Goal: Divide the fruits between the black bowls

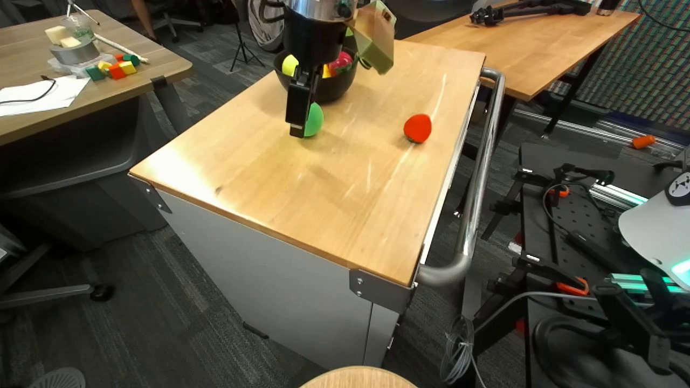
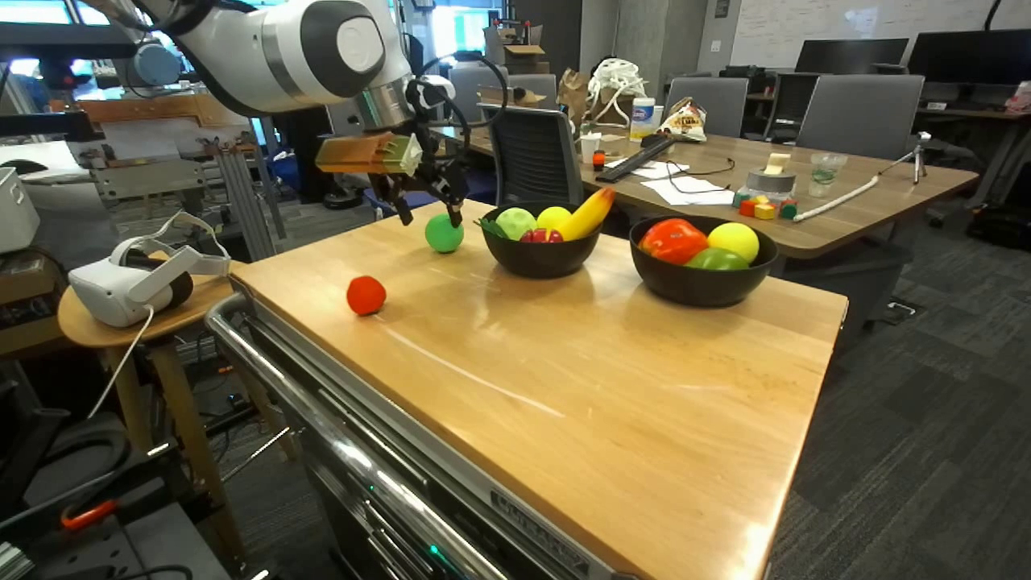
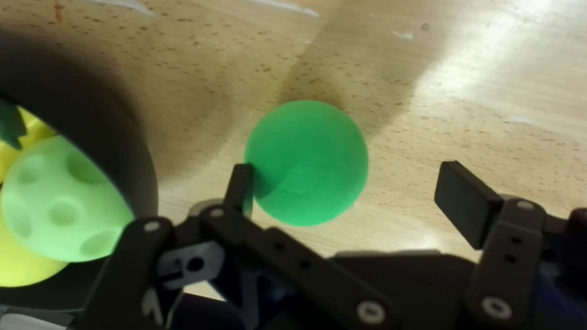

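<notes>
My gripper (image 2: 431, 216) is open above a green ball-like fruit (image 2: 445, 234) on the wooden top. In the wrist view the green fruit (image 3: 307, 156) lies between the open fingers (image 3: 351, 185), nearer the left finger, which overlaps its edge; I cannot tell if they touch. A red fruit (image 2: 366, 296) lies apart on the top, also in an exterior view (image 1: 418, 128). A black bowl (image 2: 544, 262) beside the green fruit holds a banana and yellow, pale green and red fruits; its wall shows in the wrist view (image 3: 119, 133). A second black bowl (image 2: 701, 290) holds red, yellow and green fruits.
A metal rail (image 1: 477, 199) runs along one side of the wooden cart top (image 1: 302, 199). A stool with a white headset (image 2: 133, 282) stands beside the cart. Another table (image 2: 894, 197) with blocks, tape and papers stands behind the bowls.
</notes>
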### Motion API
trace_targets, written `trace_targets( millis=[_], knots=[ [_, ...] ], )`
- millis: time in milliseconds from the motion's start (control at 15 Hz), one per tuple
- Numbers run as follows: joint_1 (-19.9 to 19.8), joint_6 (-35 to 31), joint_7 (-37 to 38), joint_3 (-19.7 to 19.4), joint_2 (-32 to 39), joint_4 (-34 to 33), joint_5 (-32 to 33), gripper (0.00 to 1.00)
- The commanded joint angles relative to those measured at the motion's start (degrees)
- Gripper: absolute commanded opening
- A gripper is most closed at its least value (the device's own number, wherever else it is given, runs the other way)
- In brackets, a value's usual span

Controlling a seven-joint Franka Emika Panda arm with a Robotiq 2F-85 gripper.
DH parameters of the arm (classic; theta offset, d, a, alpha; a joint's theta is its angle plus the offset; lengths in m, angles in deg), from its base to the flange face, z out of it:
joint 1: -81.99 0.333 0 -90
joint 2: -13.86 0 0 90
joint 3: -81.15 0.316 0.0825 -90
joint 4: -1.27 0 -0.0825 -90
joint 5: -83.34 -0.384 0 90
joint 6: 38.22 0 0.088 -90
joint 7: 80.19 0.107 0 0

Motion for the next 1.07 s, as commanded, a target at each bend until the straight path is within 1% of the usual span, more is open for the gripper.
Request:
trace_targets(
  millis=[0,400,467,533,667,733,867,1000],
  knots=[
    [1.7,2.8,3.4,-1.2,1.2,-2.7,4.4,1.00],
    [2.6,5.2,7.1,-2.8,3.8,-4.5,10.8,1.00],
    [2.6,5.2,7.3,-2.9,4.1,-4.6,11.3,0.75],
    [2.7,5.4,7.3,-3.1,4.3,-4.8,11.8,0.75],
    [2.7,4.9,7.4,-3.3,4.3,-5.1,12.3,0.58],
    [2.6,4.6,7.4,-3.4,4.2,-5.2,12.3,0.49],
    [2.2,4.3,6.9,-3.3,4.3,-6.0,11.5,0.35],
    [1.9,4.6,5.5,-3.3,3.4,-7.2,11.5,0.31]
  ],
)
